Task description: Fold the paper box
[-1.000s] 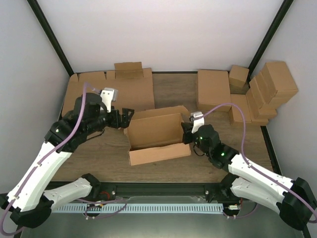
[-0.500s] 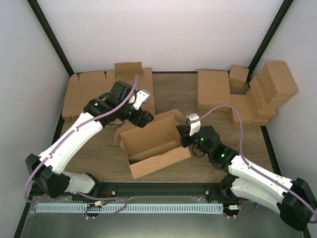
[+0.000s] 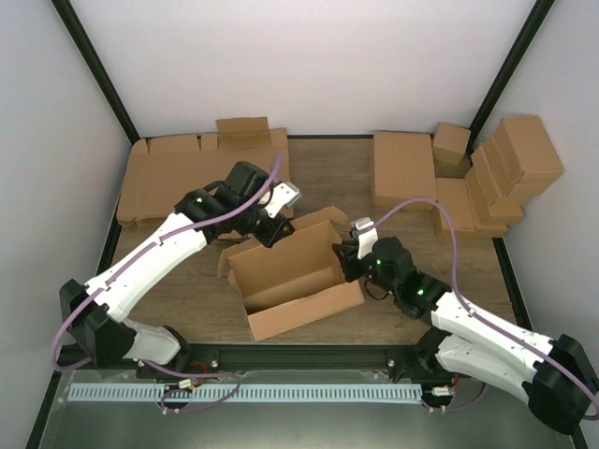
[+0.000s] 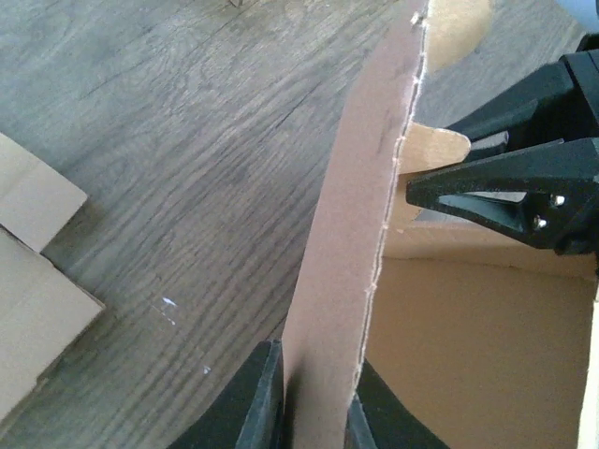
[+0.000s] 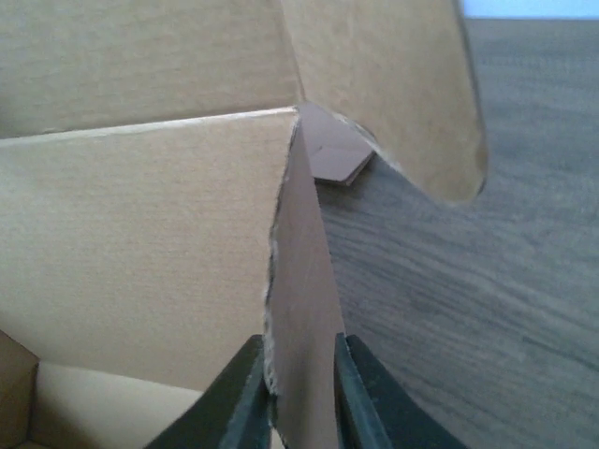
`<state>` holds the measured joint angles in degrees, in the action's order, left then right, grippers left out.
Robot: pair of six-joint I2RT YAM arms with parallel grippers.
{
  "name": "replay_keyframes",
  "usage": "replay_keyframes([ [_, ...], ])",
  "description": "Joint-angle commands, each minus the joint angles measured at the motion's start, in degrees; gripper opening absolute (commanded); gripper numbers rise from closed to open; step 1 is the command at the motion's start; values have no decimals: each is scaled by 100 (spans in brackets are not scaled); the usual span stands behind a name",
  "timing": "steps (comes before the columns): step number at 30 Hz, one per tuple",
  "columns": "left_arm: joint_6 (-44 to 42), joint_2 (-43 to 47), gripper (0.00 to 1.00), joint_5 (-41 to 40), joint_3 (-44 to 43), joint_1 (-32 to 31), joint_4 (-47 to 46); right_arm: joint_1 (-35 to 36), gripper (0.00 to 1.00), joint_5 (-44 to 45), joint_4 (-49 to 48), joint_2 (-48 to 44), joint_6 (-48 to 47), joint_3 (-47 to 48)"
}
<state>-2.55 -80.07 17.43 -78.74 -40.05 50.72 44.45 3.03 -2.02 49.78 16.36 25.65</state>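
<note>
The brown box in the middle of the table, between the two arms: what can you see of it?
The paper box is plain brown corrugated cardboard, only half folded. It forms an open, shallow tray standing slightly askew on the wooden table, with raw torn-looking edges and loose flaps with rounded ends sticking out at its corners. The left gripper is closing around its rear wall, and the right gripper is opening around its right end wall.

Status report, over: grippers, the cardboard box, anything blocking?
Left gripper closing around far-left wall of brown corrugated cardboard box. Right gripper opening around its right wall. Box open on top. Flat cardboard blanks, finished boxes lie apart.
</note>
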Motion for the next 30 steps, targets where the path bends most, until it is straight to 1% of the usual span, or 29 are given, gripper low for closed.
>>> replay_keyframes([
  [1, 33, -85, 13, -1, 158, -94, -4, 55, 24, 78, 786, 67, 106, 427],
  [4, 52, -116, 10, -56, 207, -132, -16, 55, 32, 89, 1200, 206, 182, 769],
  [6, 61, -124, 9, -114, 226, -150, -27, 53, 40, 63, 1476, 261, 245, 997],
  [8, 77, -130, 8, -170, 243, -178, -20, 55, 50, -33, 1744, 290, 306, 1254],
  [11, 78, -140, 7, -278, 253, -215, -27, 56, 63, -97, 2182, 304, 402, 1711],
  [16, 62, -170, 6, -379, 247, -233, -36, 60, 79, -192, 2939, 261, 519, 2407],
  [19, 61, -192, 6, -398, 234, -239, -36, 51, 82, -336, 3696, 328, 791, 2925],
  [23, 74, -195, 6, -454, 236, -242, -15, 51, 86, -462, 5034, 637, 1483, 3609],
  [27, 87, -190, 6, -485, 237, -245, -8, 59, 90, -444, 6209, 648, 2332, 4013],
  [30, 96, -187, 6, -503, 228, -246, -8, 59, 93, -620, 6749, 434, 2980, 4169],
])
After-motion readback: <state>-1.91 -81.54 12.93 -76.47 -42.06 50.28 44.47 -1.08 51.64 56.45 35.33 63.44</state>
